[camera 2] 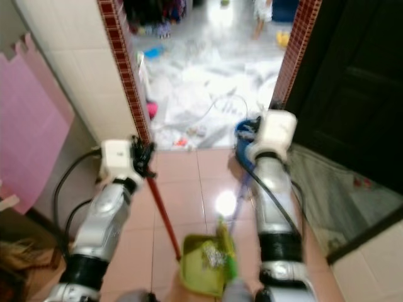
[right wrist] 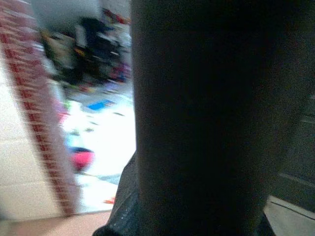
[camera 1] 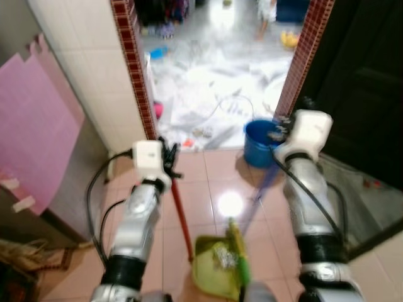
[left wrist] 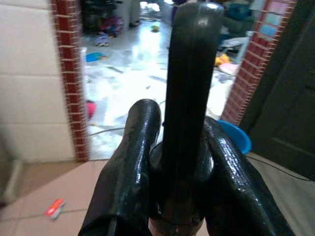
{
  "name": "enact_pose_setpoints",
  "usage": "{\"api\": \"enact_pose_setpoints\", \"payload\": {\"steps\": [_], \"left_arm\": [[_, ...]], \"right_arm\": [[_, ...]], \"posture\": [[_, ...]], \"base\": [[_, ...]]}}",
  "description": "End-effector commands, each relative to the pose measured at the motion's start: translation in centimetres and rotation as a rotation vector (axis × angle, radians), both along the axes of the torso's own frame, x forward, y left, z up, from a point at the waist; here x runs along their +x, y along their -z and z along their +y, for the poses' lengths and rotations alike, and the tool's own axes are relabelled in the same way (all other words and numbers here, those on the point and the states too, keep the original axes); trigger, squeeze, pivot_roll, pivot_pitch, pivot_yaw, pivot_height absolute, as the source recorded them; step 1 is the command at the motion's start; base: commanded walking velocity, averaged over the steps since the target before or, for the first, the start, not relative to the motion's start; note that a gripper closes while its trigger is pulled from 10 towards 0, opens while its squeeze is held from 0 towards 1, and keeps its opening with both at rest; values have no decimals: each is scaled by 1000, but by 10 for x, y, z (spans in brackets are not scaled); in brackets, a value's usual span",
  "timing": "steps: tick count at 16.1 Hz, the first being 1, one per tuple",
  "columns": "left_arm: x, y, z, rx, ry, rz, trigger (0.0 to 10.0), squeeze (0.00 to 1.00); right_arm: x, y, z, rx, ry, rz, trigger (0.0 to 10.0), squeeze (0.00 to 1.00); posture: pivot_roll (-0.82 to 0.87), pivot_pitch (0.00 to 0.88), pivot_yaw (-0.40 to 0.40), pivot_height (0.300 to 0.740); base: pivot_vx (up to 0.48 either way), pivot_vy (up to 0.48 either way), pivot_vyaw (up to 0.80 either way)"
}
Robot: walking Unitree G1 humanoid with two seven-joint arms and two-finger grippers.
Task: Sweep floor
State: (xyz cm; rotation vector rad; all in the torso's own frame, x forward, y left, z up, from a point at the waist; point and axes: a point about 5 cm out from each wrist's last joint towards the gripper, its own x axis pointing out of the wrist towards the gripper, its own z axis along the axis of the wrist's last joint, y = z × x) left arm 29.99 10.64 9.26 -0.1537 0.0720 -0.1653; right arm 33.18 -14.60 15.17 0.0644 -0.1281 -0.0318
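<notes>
Dustpan [camera 1: 217, 264] collecting swept debris.
Left gripper [camera 1: 169, 158] fingers clamp its red handle [camera 1: 181, 214] between them; right gripper [camera 1: 281, 129] grips the broom stick [camera 1: 261, 189], steadying both.

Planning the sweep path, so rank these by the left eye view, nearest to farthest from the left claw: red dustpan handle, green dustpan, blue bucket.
1. The red dustpan handle, gripped in the left claw itself.
2. The green dustpan, below on the floor, toward the robot's feet.
3. The blue bucket, across to the right by the doorway.
</notes>
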Motion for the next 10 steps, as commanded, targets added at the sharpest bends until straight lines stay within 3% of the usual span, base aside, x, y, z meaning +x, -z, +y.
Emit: {"api": "enact_pose_setpoints", "payload": {"steps": [1,7,10], "left_arm": [[2,-19,-6,-30,2,-84,10000,0],[4,-36,7,-11,-80,-163,10000,0],[5,-42,6,-6,-86,-180,10000,0]], "right_arm": [[4,-25,5,51,-32,-107,10000,0],[3,-24,3,-5,-26,-125,10000,0],[-1,-36,2,-201,-32,-222,10000,0]], "posture": [[-69,0,41,740],[-57,0,35,740],[-60,0,38,740]], "base": [[0,0,0],[0,0,0],[0,0,0]]}}
